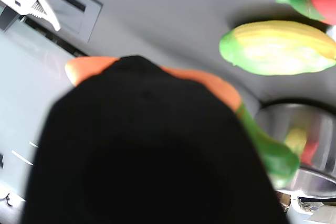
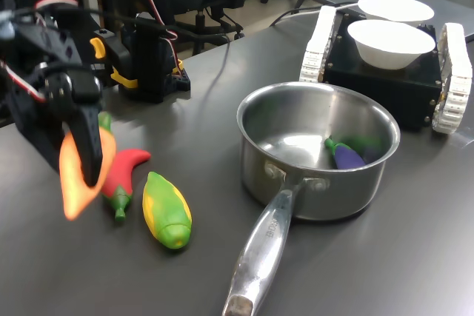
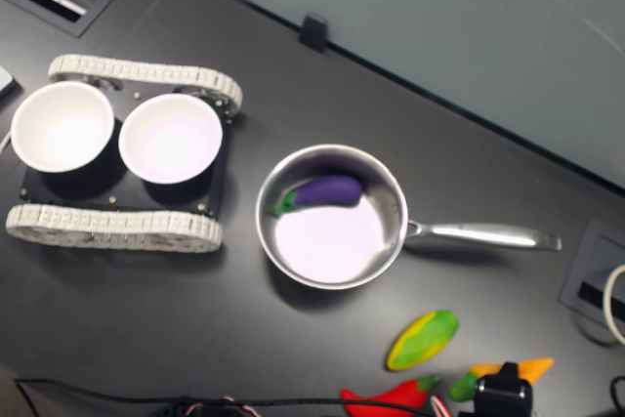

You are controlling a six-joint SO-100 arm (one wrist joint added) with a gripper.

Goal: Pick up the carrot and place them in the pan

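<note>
Fingers of the gripper [image 2: 87, 155] are clamped across the carrot [image 2: 76, 183], which hangs tip-down, clear of the table in the first exterior view, beside the red chili [image 2: 122, 175]. From there the pan [image 2: 318, 155] lies well apart toward the first exterior view's right, past the corn [image 2: 166, 209].

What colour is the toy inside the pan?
Purple with a green stem, the toy in the pan, clearest in the second exterior view.
</note>
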